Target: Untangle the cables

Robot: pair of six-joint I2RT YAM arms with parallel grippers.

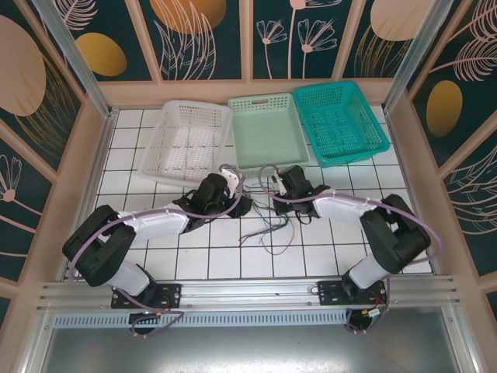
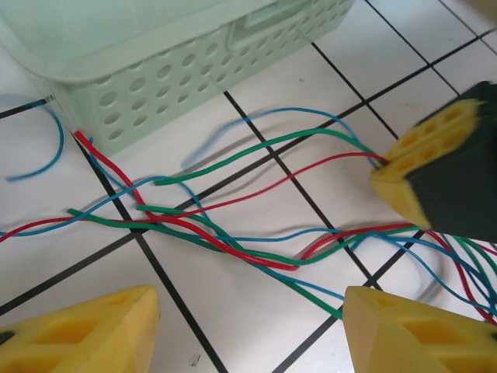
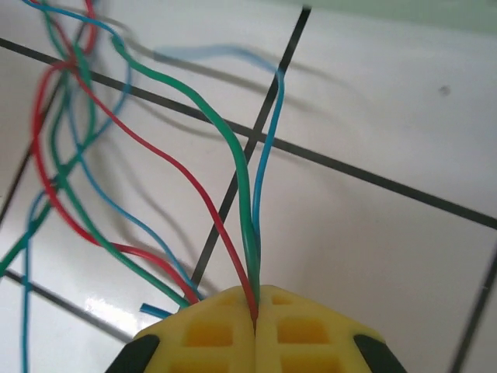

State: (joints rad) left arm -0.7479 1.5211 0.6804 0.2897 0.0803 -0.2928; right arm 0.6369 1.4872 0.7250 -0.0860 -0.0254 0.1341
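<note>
The cables (image 1: 268,225) lie in a loose snarl on the white tiled tabletop (image 1: 155,260), on my side of the pale green tray (image 1: 270,162), between my two hands. Nearest me, my left hand (image 2: 248,330) is spread wide and holds nothing. Its yellow fingers (image 2: 85,330) stand either side of the bundle, where green, red and blue strands cross and twist over one another. A little further out, toward the tray's right corner, my right hand (image 3: 256,301) is pressed together and pinches a green, a red and a blue strand side by side at its tips. From there the three fan out back to the tangle. One red end and a separate curl of blue reach right up to the tray's perforated wall (image 2: 155,85).

I judge this to be an early step of the separating: one hand has its anchor, and the knot itself is not yet opened. The next move calls for my left hand to drop onto the crossing and close on a single colour, not the whole bunch. Then I would draw it away from the tray's right corner, slowly, since these limp wires drag their neighbours along.
</note>
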